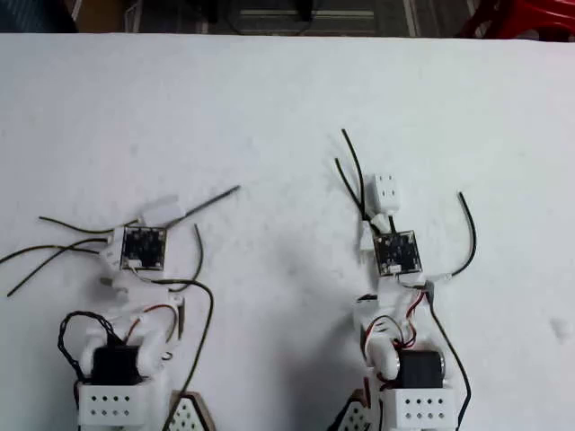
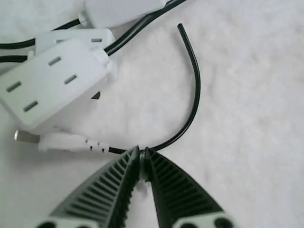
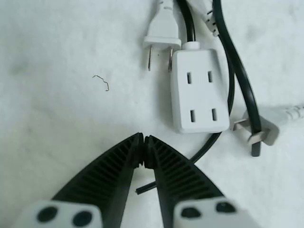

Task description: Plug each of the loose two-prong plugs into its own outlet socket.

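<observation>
White surface (image 1: 269, 108) from above, with two robot arms side by side at its near edge and black cords trailing around each.

By the left arm: left tool (image 2: 142, 156) pressed together, tips meeting right at a thin black cord (image 2: 198, 88). Impossible to tell whether nipping that cord or merely poised over it. On the same cord, just beside the tips, one loose two-prong plug (image 2: 66, 141) lying flat, a metal prong poking out, close against the foot of a white outlet block (image 2: 47, 80) but not inserted. Four slots on that block's face, so two sockets, both empty. Behind it and touching, a second white body (image 2: 76, 39) with two slots on show, kind uncertain.

By the right arm: right tool (image 3: 142, 143) likewise pressed together, gripping nothing, poised over bare surface near a second white outlet block (image 3: 197, 90). Again four slots, two sockets, both empty. Two loose plugs nearby: a straight plug (image 3: 161, 28) just beside the block's end farthest from the tool, prongs bare, and a tilted plug (image 3: 273, 126) on the block's other side, crossed by a thick black cord (image 3: 255, 137). Also a small bent wire scrap (image 3: 102, 81), alone on the surface.

Progress, as a judgement: nothing plugged in yet, every insertion left to do. Count: three loose plugs, two clear outlet blocks, four empty sockets.
</observation>
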Controlling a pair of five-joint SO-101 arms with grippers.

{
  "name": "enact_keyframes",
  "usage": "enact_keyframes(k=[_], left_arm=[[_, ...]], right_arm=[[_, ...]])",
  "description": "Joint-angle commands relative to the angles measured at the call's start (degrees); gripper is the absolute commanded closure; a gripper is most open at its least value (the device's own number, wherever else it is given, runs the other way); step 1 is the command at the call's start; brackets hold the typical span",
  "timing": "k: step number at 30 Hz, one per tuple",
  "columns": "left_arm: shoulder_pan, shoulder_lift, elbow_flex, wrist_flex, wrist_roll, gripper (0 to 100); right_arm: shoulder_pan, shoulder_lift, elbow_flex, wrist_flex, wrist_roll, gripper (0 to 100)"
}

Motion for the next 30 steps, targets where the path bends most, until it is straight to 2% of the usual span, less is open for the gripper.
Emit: enact_keyframes(k=[1,30], left_arm=[[-0.4,-0.5,-0.2,0.3,0.1,96],[-0.4,-0.5,-0.2,0.3,0.1,96]], right_arm=[[0.5,-0.5,0.6,0.5,0.1,98.0],[0.5,-0.5,0.6,0.5,0.1,98.0]])
